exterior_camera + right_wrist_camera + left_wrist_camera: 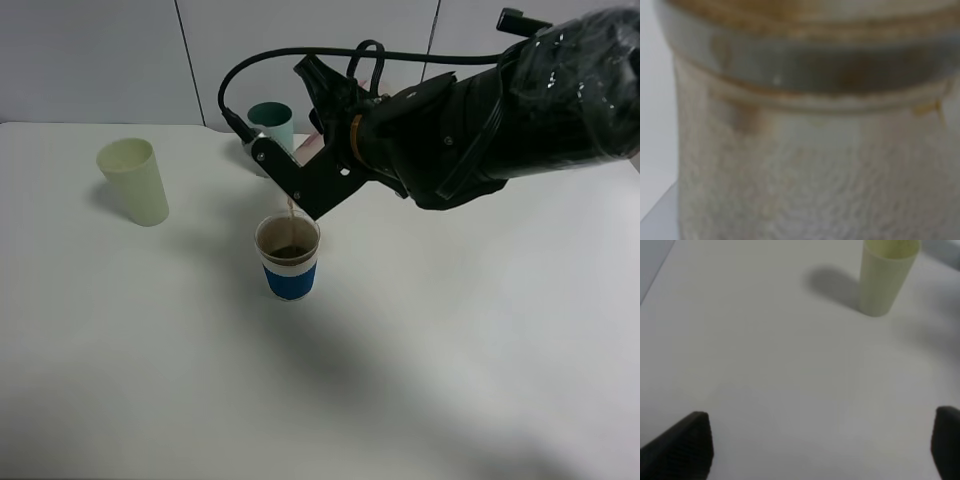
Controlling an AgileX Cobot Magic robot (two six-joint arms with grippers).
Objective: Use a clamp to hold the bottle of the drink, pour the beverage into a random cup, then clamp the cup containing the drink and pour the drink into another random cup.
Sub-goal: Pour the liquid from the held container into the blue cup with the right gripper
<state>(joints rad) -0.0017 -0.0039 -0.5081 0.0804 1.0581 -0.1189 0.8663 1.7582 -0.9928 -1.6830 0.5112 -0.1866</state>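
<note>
right gripper (300, 185) is closed on the bottle (810, 150) and holds it tipped above the blue-banded cup (289, 258). in the high view the black fingers and arm hide nearly all of the bottle; only a pale pink-white scrap shows behind them. in the right wrist view it fills the frame, blurred, with a brownish tint. a thin thread of beverage (291, 210) falls into the cup, where dark liquid lies low inside. the cup stands upright near the middle of the white table (450, 350).

left gripper (820, 450) has its jaws wide and empty, both tips cut off by the frame edge. the pale yellow-green tumbler (885, 280) stands upright well apart from it, its rim cropped. the teal tumbler (272, 122) is partly hidden behind the right arm.
</note>
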